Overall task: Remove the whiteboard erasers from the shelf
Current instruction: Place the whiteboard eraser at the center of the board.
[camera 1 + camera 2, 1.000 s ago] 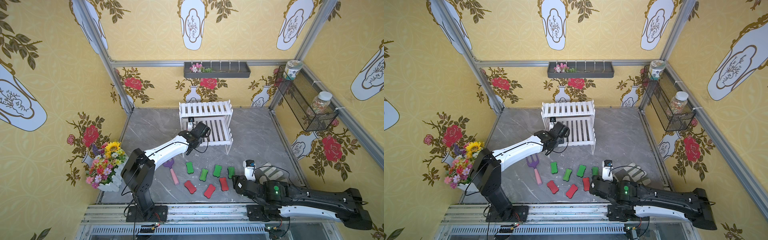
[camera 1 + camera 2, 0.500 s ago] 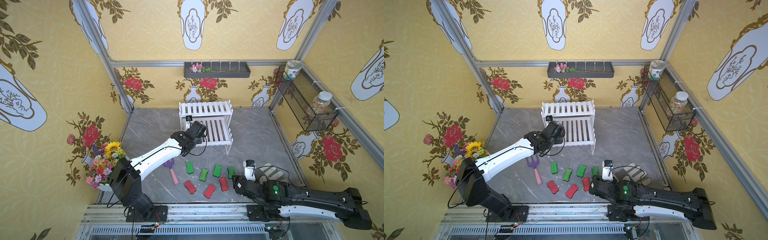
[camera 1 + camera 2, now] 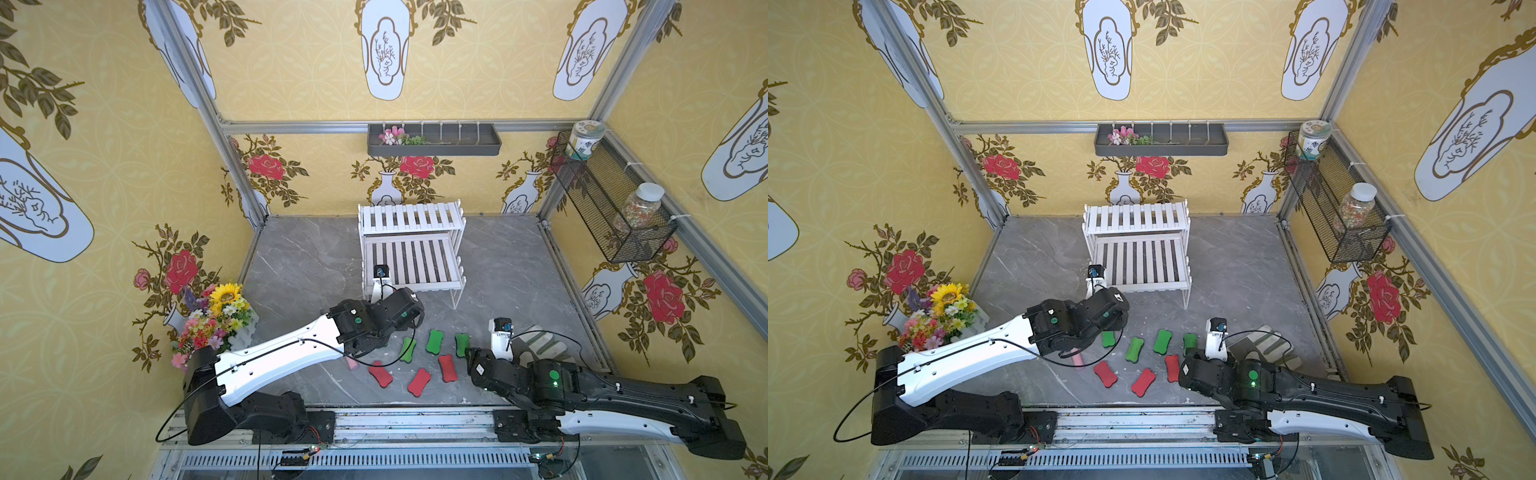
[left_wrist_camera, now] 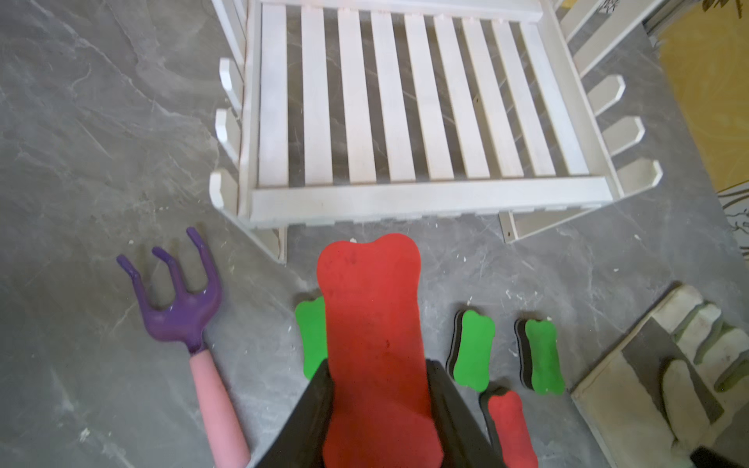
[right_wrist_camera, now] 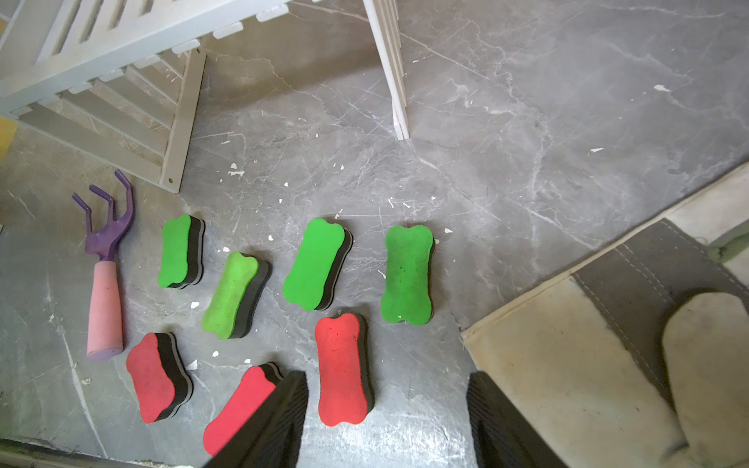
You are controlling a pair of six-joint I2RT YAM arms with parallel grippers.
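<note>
Spotter: Erasers first. Your left jaws are clamped on a red eraser [image 4: 375,356], pinching its long sides, with the red face turned up at the wrist camera.

Operator: Where does it sit against the shelf?

Spotter: Off it. You hold it above the grey desk [image 4: 101,121], just in front of the lower tier of the white slatted shelf [image 4: 405,121]. Its far end points at that tier's front rail and does not touch it. In both top views your left arm [image 3: 291,353] hides it.

Operator: And the others?

Spotter: You can count seven on the desk, in front of the shelf. Four green erasers [image 5: 314,263] lie in a loose row, coloured face up, dark felt down. Three red erasers [image 5: 342,368] lie in a second row, nearer your arm bases. Each lies apart from its neighbours.

Operator: Anything else near them?

Spotter: A purple garden fork [image 5: 107,263] with a pink handle lies at the left end of the rows, tines toward the shelf. A cream and grey work glove [image 5: 608,344] lies flat at the right end.

Operator: My right side?

Spotter: Your right jaws stand apart and grip nothing. They hang over the desk at the right end of the red row. In the right wrist view a red eraser on the desk shows in the gap, one of the fingers [image 5: 279,421] covers part of another, and the glove lies just beside the other finger.
</note>
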